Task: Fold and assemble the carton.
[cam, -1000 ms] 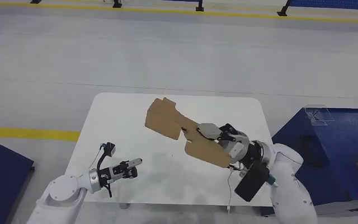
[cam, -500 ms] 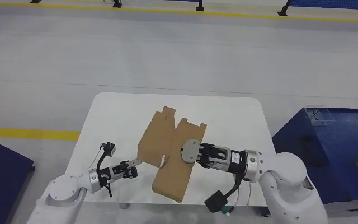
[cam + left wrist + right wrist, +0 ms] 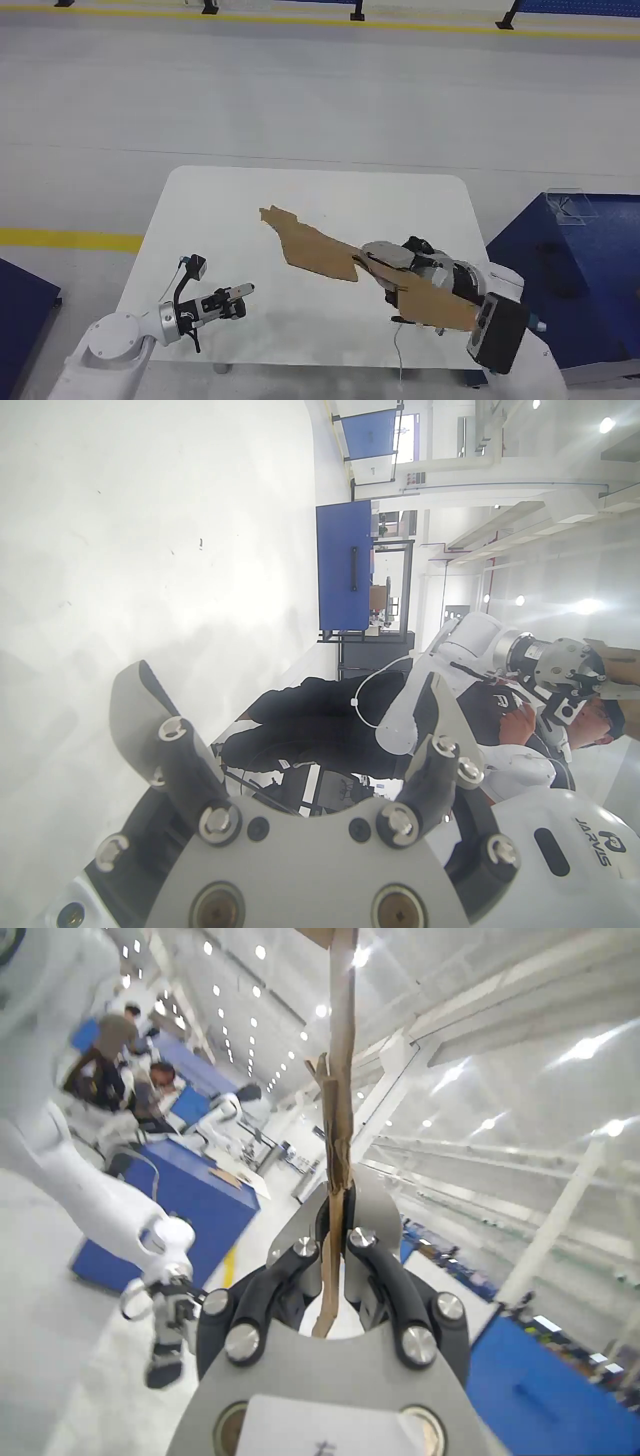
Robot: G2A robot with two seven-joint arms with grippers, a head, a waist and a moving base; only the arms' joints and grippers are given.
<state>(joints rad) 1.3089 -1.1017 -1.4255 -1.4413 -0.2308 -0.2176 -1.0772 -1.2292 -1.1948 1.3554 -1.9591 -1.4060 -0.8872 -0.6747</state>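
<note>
white rounded-corner table (image 3: 200, 205) on a grey floor with a yellow floor line (image 3: 60, 240) running past the robot's left side. blue cabinet (image 3: 590, 260) just off the table's right side, with a clear plastic box (image 3: 570, 205) on top. large bright hall behind, with rows of ceiling lights and more blue benches.

left gripper (image 3: 240, 293) sits low over the near left part of the table. its jaws are spread wide with nothing between them, and the fingers (image 3: 150, 695) grip nothing. it is well apart from the cardboard.

right gripper (image 3: 375, 262) is over the near right part of the table, jaws clamped tight on the carton (image 3: 310, 243). the carton is a flattened brown cardboard blank, not formed into a box. the right wrist view shows it edge-on, pinched between the two fingers (image 3: 372, 1213), with a ragged corrugated edge just above the grip. from above, one end of the blank reaches toward the table's middle, while the other end runs back over the wrist toward the near right edge. cannot tell if the blank touches the tabletop.
</note>
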